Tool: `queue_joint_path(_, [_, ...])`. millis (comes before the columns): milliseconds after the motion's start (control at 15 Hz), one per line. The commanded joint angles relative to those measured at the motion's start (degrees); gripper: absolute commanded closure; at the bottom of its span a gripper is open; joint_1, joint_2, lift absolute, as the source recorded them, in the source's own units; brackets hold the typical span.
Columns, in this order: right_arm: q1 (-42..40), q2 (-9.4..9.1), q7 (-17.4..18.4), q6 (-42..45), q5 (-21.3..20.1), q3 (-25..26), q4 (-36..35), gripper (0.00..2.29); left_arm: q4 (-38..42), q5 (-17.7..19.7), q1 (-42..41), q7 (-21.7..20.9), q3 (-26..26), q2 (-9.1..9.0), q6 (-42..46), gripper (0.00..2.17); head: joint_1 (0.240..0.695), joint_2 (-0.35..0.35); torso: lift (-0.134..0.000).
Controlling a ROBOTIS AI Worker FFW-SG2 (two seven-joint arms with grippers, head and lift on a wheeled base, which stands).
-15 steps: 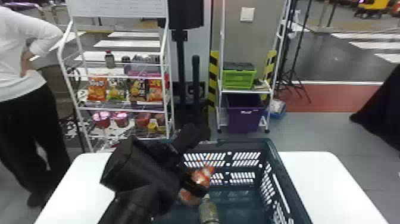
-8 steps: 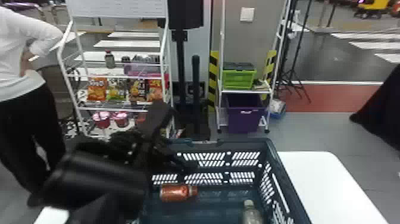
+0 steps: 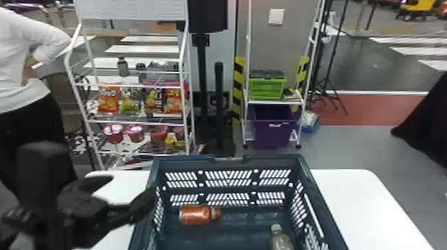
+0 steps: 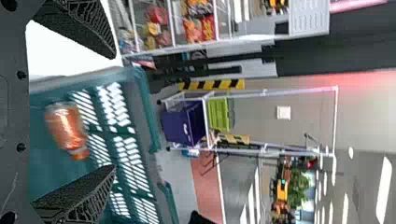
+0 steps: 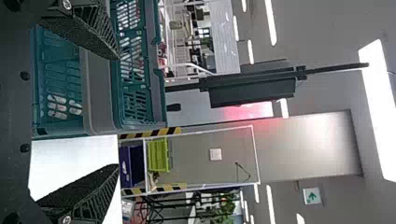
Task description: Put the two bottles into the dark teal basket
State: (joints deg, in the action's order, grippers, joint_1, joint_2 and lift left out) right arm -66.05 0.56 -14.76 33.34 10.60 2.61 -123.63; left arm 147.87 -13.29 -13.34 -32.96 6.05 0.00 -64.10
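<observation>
My left gripper is at the left rim of the dark teal basket in the head view. In the left wrist view the left gripper stands open, nothing between its fingertips. The orange bottle lies on its side on the basket floor, near the back left; the left wrist view has the orange bottle too. A clear bottle lies in the basket's right part, its lower end cut off. The right gripper is open beside the basket in the right wrist view.
The white table extends on both sides of the basket. Behind it stand a snack rack and a shelf holding a green box and a purple bin.
My left gripper has opened and drawn back leftward from inside the basket. The orange bottle, released, has settled on the floor, and the clear bottle has shifted right.
</observation>
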Motion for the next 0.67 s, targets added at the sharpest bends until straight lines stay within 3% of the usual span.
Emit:
queue_joint_path(0, [-0.8, -0.03, -1.2, -5.9, 0.1, 0.9, -3.5, 0.06, 1.7, 7.6, -11.2, 2.5, 5.4, -0.15, 12.3, 0.05, 0.499, 0.0, 0.0])
queue_joint_path(267, [-1.7, 0.14, -3.3, -14.7, 0.0, 2.4, -7.6, 0.06, -5.0, 12.3, -27.1, 7.6, 5.8, -0.15, 47.4, 0.09, 0.499, 0.0, 0.0])
queue_joint_path(600, [-1.7, -0.03, -9.2, -22.8, 2.5, 6.9, -9.1, 0.06, -15.7, 11.4, -41.5, 18.8, -0.4, -0.15, 81.9, 0.09, 0.499, 0.0, 0.0])
